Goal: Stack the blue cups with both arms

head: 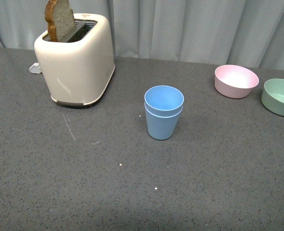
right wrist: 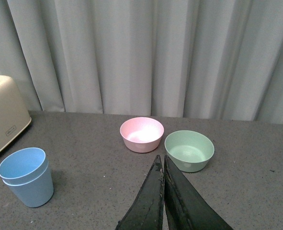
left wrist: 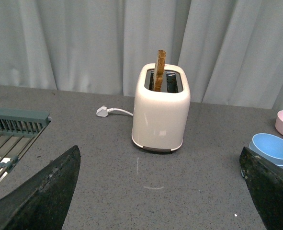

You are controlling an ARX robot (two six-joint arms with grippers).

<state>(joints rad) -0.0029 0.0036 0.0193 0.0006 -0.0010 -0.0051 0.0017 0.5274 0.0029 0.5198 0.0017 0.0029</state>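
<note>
The two light blue cups (head: 164, 111) stand nested one inside the other, upright on the grey table's middle. They also show in the left wrist view (left wrist: 272, 149) and in the right wrist view (right wrist: 27, 176). Neither arm shows in the front view. My left gripper (left wrist: 160, 189) is open and empty, its fingers (left wrist: 43, 194) wide apart above the table, well short of the toaster. My right gripper (right wrist: 162, 160) is shut and empty, its fingertips pressed together, apart from the cups and in front of the two bowls.
A cream toaster (head: 77, 60) with a bread slice (head: 60, 19) stands at the back left, its plug (left wrist: 102, 111) behind it. A pink bowl (head: 236, 81) and green bowl (head: 279, 97) sit at the back right. A green rack (left wrist: 17, 122) shows in the left wrist view.
</note>
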